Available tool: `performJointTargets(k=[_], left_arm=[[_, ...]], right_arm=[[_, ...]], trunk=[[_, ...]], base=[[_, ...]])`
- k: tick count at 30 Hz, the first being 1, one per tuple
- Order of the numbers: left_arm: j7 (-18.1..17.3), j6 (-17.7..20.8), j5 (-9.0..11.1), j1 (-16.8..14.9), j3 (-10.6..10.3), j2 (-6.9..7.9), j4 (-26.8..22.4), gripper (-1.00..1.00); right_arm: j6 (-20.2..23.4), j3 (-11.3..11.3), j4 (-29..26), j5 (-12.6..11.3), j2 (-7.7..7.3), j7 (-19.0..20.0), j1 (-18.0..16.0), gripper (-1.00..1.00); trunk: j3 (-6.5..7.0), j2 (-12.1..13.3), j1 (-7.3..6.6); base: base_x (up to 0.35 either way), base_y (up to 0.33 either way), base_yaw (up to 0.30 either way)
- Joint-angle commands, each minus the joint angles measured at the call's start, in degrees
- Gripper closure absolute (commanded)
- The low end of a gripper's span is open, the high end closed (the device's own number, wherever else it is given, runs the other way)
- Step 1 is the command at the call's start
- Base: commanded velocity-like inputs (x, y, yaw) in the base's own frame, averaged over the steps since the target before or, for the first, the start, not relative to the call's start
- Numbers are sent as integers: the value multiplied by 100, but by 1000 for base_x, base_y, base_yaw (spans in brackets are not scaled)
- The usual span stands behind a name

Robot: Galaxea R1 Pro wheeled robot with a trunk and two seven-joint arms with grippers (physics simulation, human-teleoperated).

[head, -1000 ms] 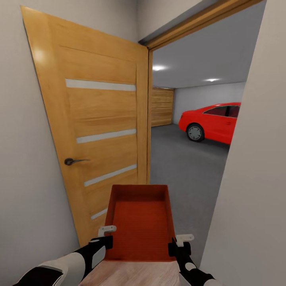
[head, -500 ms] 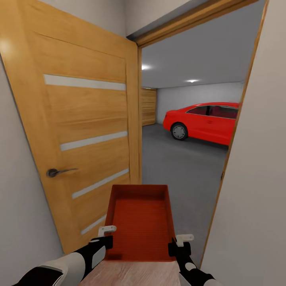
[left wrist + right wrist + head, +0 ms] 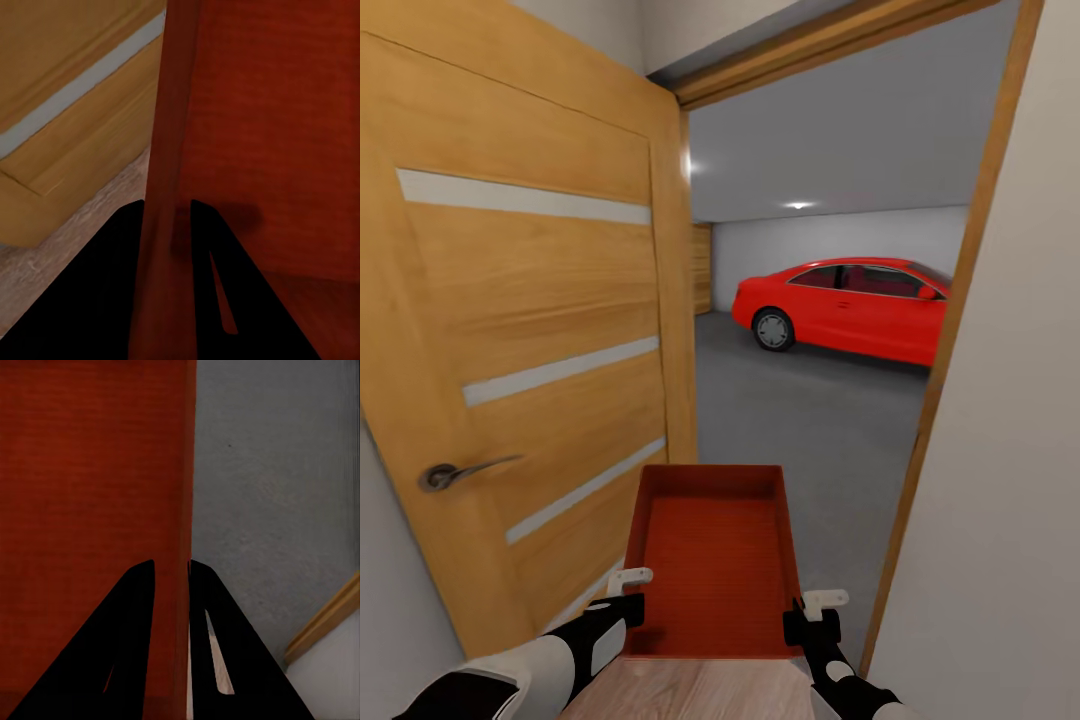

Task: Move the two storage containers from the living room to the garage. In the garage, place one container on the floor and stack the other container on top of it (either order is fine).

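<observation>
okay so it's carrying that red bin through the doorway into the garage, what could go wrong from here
1. The storage container hangs from thin wall pinches by the left gripper and right gripper; a jolt might make it slip.
2. The open door is close on the left and the door frame close on the right; drifting sideways could knock an arm or the bin.
3. The red car is parked ahead, limiting room to set the bin on the garage floor.

Doorway [image 3: 810,400] nearer, red car [image 3: 845,310] more exposed.
</observation>
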Motion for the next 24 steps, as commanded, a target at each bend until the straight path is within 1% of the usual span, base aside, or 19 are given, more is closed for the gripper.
performJointTargets(k=[1,24], left_arm=[[36,-2,15,-9,291,43,-14,100],[36,-5,8,-9,291,43,-14,100]], right_arm=[[-8,3,11,-3,-48,-69,-3,100],[-8,6,11,-3,-48,-69,-3,100]], trunk=[[-10,-8,4],[-10,-8,4]], base=[[206,308,-283],[214,293,-283]])
